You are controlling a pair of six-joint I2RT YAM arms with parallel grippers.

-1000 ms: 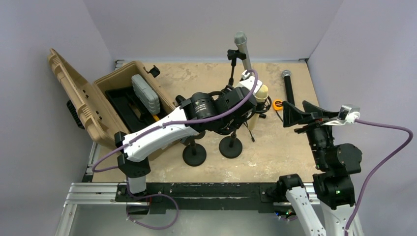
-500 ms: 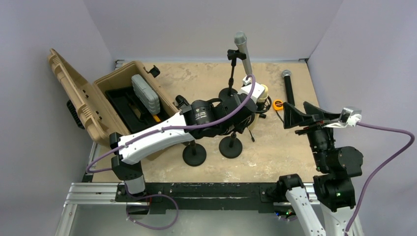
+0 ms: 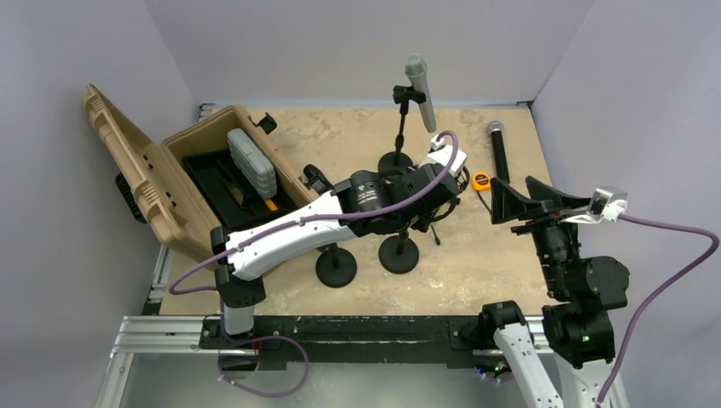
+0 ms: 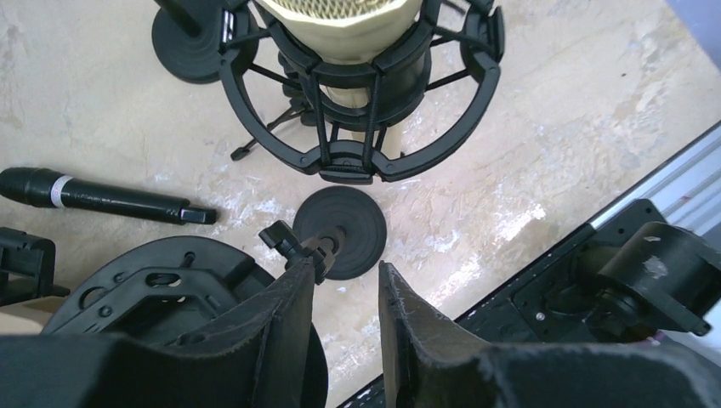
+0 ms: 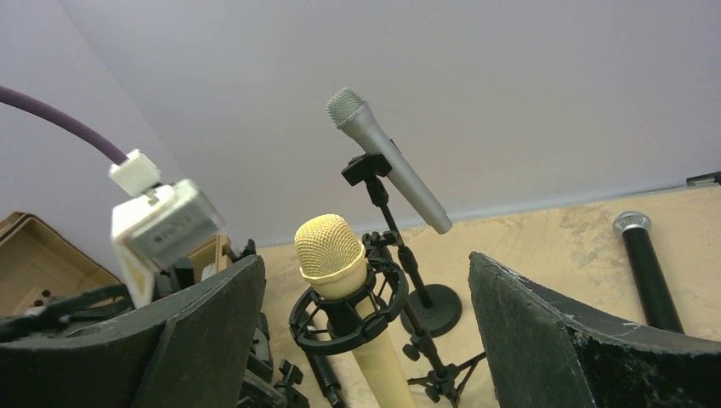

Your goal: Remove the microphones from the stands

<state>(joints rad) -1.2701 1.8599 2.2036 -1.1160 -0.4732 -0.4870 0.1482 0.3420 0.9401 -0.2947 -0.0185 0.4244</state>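
Note:
A gold microphone (image 5: 327,246) stands upright in a black shock mount (image 5: 340,319) on its stand. From above, its head (image 4: 340,7) and the mount's ring (image 4: 357,161) lie beyond the fingertips of my left gripper (image 4: 344,268). That gripper's jaws stand a narrow gap apart with only table showing between them, and the left fingertip (image 4: 302,268) is beside a stand's clamp knob (image 4: 285,238). In the top view my left arm (image 3: 366,200) hides the gold microphone. My right gripper (image 3: 510,204) is wide open, empty, and faces the microphone from the right.
A silver microphone (image 3: 419,85) sits clipped on a round-based stand at the back. A black microphone (image 3: 500,153) lies on the table beside a small orange item (image 3: 481,180). Two round stand bases (image 3: 336,266) sit near the front. An open tan case (image 3: 195,178) fills the left.
My left arm has reached further right and now covers the gold microphone from above, and its jaws have narrowed. The right arm has barely moved.

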